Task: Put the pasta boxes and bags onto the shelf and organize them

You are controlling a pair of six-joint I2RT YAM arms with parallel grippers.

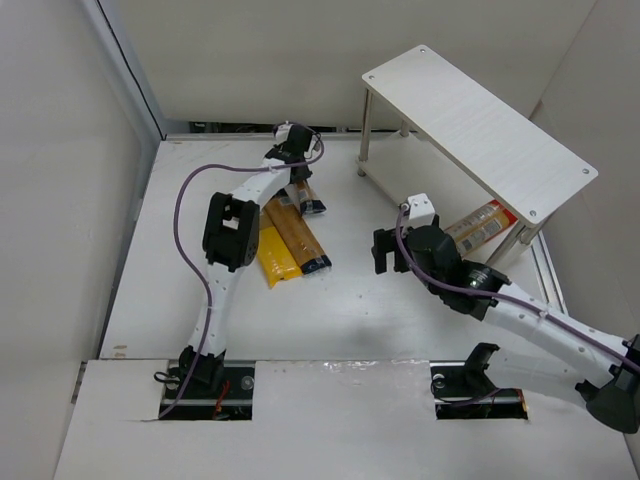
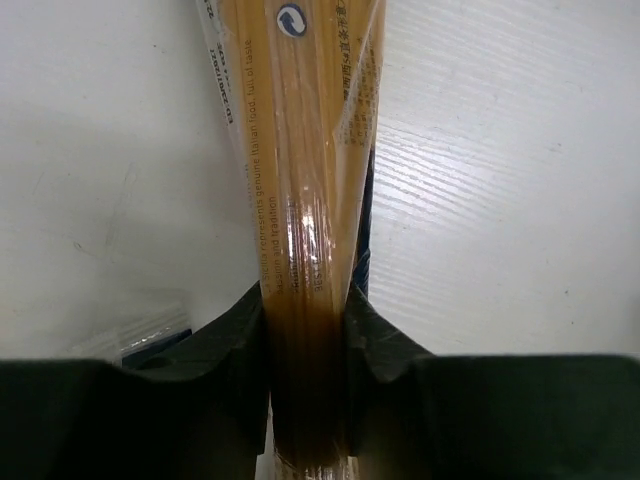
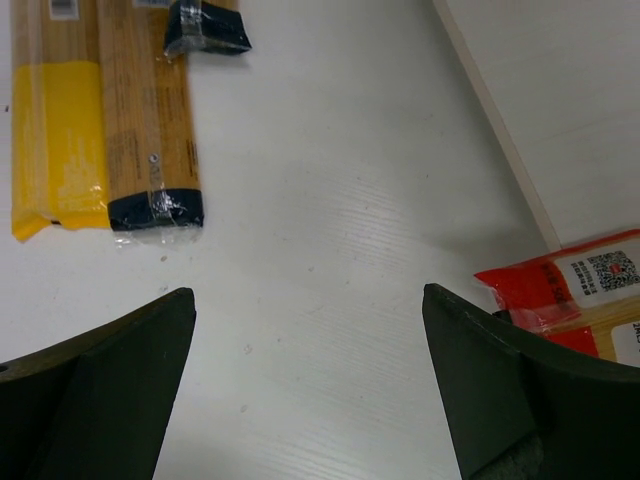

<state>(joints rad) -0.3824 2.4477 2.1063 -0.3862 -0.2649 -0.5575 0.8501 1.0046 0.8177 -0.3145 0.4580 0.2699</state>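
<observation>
Left wrist view: an orange-brown spaghetti pack (image 2: 310,150) is clamped by the left gripper (image 2: 305,320), the right gripper (image 3: 308,300) is spread empty, and a release on the table is judged due next.

Bright, even overhead light, soft shadows.
You get glare on the spaghetti pack (image 2: 310,180); the left pincer (image 2: 305,320) blurs near your lens.
</observation>
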